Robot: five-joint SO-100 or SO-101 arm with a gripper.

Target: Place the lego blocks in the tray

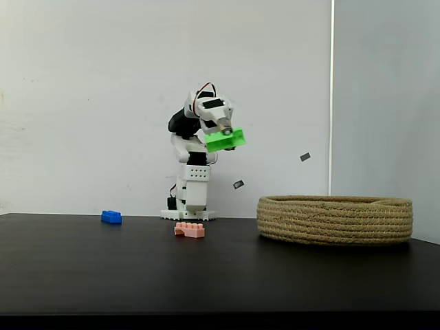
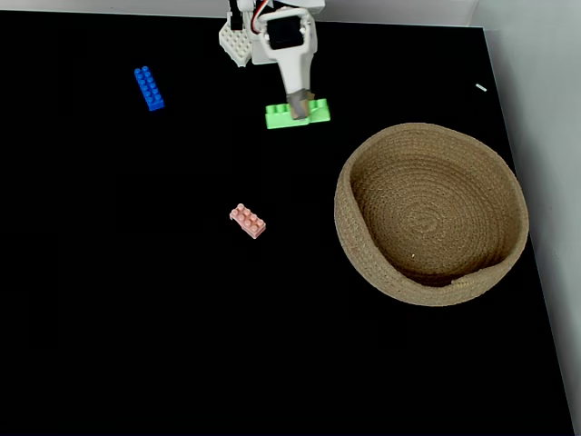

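My gripper (image 1: 225, 135) (image 2: 299, 104) is shut on the bright green arched brick (image 1: 225, 140) (image 2: 298, 114) and holds it high above the black table, near the arm's base. The rope tray (image 1: 335, 218) (image 2: 430, 214) sits to the right of it in both fixed views, with nothing inside. A pale pink brick (image 1: 190, 230) (image 2: 248, 221) lies on the table in front of the base. The blue brick (image 1: 111, 217) (image 2: 149, 88) lies far off to the left.
The white arm base (image 1: 188, 199) (image 2: 241, 41) stands at the back edge of the black table (image 1: 206, 275) (image 2: 136, 318). A white wall runs behind, with small dark marks (image 1: 305, 157). The table's right edge runs close past the tray.
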